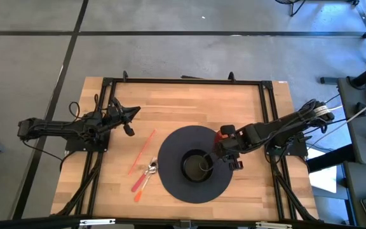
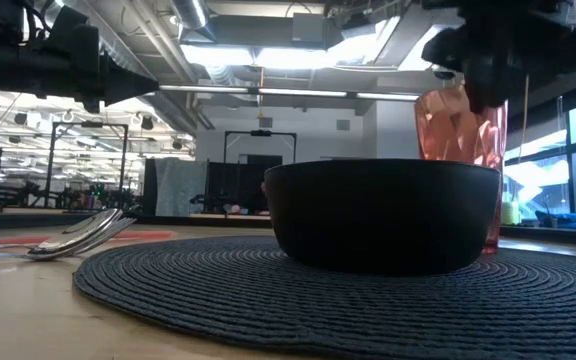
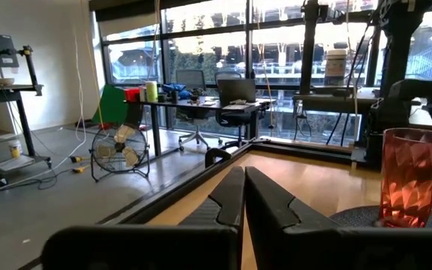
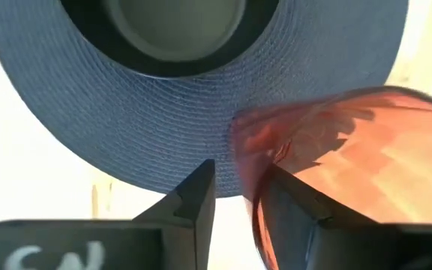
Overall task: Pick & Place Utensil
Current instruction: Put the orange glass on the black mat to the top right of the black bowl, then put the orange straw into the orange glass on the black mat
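A metal spoon and fork (image 1: 149,172) with orange handles lie side by side on the wooden table, left of a round dark placemat (image 1: 170,181). In the low view the spoon and fork (image 2: 83,236) show at the left. A thin red stick (image 1: 142,151) lies beside them. A black bowl (image 1: 196,164) stands on the placemat. My right gripper (image 1: 226,146) is at the mat's right edge, part open at a translucent red cup (image 1: 224,134). My left gripper (image 1: 132,113) waits shut above the table's left part, touching nothing. My right gripper (image 4: 242,191) has the red cup's rim wall (image 4: 240,161) between its open fingers. One finger (image 4: 298,206) shows through the red wall inside the cup, and the other finger (image 4: 197,195) is outside. It comes from above. The cup (image 2: 458,125) stands roughly upright behind the bowl; whether its base touches the mat I cannot tell.
A black frame (image 1: 183,81) runs along the table's far edge and both sides. Bare wood lies between the left gripper and the placemat's far side. The bowl (image 2: 383,210) fills the middle of the low view. Beyond the table is a room with desks and a fan (image 3: 118,150).
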Controlling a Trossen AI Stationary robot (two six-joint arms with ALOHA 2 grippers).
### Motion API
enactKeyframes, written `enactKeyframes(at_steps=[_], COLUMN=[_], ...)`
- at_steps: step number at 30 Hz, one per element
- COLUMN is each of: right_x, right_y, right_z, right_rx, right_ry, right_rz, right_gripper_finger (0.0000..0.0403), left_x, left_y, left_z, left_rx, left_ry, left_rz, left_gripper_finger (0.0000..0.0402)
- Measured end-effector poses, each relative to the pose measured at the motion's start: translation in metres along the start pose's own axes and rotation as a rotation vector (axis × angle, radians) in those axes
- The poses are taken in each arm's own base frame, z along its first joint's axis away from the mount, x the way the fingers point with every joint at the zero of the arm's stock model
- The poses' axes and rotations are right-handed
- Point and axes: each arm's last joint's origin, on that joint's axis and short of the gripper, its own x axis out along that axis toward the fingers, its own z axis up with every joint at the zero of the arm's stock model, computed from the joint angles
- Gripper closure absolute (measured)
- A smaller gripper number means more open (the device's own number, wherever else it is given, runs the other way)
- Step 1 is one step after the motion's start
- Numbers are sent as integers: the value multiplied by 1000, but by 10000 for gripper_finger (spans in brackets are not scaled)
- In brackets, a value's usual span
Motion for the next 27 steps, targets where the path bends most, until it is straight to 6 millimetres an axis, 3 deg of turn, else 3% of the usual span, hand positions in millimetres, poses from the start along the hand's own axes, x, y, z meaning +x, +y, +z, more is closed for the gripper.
enactKeyframes(at_steps=[9, 15, 20, 23, 27], right_x=[-39, -93, -124, -122, -101], right_y=[-2, 16, 19, 14, 4], right_z=[15, 23, -7, -34, -76], right_rx=[-9, -235, -334, -313, -285], right_ry=[-85, -546, -927, -1060, -1154], right_rz=[11, 58, 142, 155, 136], right_gripper_finger=[288, 288, 288, 288, 306], left_x=[0, 0, 0, 0, 0], left_y=[0, 0, 0, 0, 0], left_z=[0, 0, -1, -2, -2], left_rx=[0, -2, -20, -16, -10], left_ry=[-1, 0, 11, 19, 19], left_rz=[0, -1, -1, -2, -2], left_gripper_finger=[397, 394, 397, 398, 395])
